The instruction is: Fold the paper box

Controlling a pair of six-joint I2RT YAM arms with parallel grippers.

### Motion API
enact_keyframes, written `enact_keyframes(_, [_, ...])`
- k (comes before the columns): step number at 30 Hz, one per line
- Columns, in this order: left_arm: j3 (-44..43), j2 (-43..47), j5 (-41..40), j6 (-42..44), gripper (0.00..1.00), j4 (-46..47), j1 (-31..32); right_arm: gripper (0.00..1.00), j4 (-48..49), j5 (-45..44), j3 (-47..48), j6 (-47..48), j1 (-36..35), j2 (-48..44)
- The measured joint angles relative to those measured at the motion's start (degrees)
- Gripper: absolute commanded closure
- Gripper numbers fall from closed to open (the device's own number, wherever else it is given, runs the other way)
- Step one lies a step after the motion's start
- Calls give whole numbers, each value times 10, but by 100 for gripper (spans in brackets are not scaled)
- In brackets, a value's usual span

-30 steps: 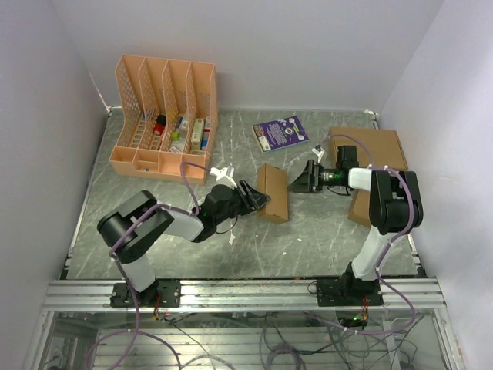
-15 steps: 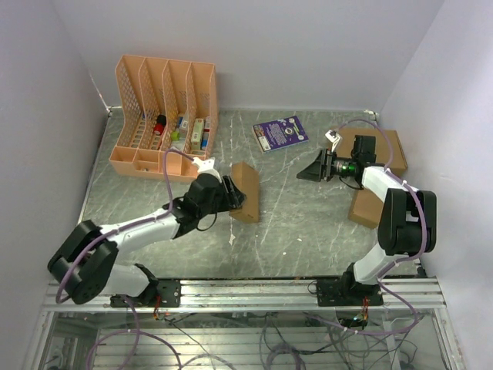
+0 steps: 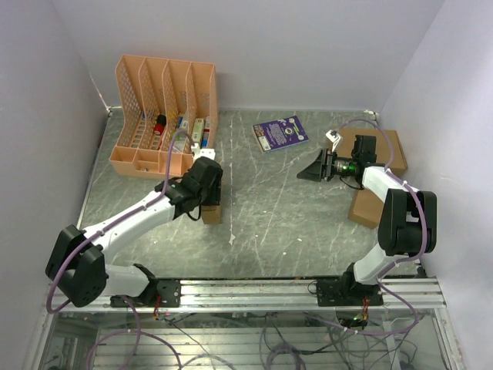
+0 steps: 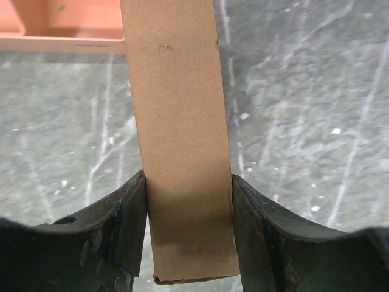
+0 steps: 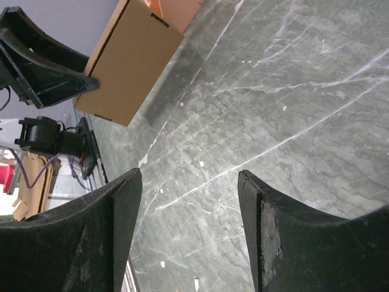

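The paper box [image 4: 176,91] is a slim brown carton, and my left gripper [image 4: 188,176] is shut on its broad sides, both fingers pressed against the cardboard. In the top view the paper box [image 3: 212,211] pokes out below the left gripper [image 3: 208,196], left of the table's middle. The table shows beneath it; I cannot tell whether it touches. My right gripper [image 3: 306,173] hovers at the right, open, jaws pointing left with only table between them. In its wrist view the right gripper [image 5: 189,172] looks across at the paper box [image 5: 130,61].
An orange file organiser [image 3: 166,116] with small items stands at the back left, close behind the left gripper. A purple booklet [image 3: 280,132] lies at the back middle. A large brown cardboard box [image 3: 381,146] and a second small carton [image 3: 364,206] lie at the right edge.
The left arm has carried the carton from the table's middle to the left and turned it. The right gripper rose and has since held still.
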State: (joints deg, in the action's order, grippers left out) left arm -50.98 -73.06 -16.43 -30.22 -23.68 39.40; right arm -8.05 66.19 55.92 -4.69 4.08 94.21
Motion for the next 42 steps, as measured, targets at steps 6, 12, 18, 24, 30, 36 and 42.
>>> enact_keyframes(6, [-65,-43,-48,39,43,-93,0,36,0,1,0,0,0,0])
enact_keyframes(12, [-99,-79,-93,49,42,-136,27,36,-1,1,0,0,0,0])
enact_keyframes(18, [-113,-142,-158,43,37,-163,78,36,-3,1,0,3,0,2])
enact_keyframes(24, [-129,-179,-196,32,21,-179,107,36,-3,1,0,3,1,3])
enact_keyframes(30, [-133,-205,-197,19,13,-182,138,35,-3,1,0,5,1,3])
enact_keyframes(36, [-133,-201,-182,10,14,-175,147,35,-4,1,0,6,1,3])
enact_keyframes(42, [-132,-169,-163,5,14,-158,148,35,-4,2,0,7,1,4])
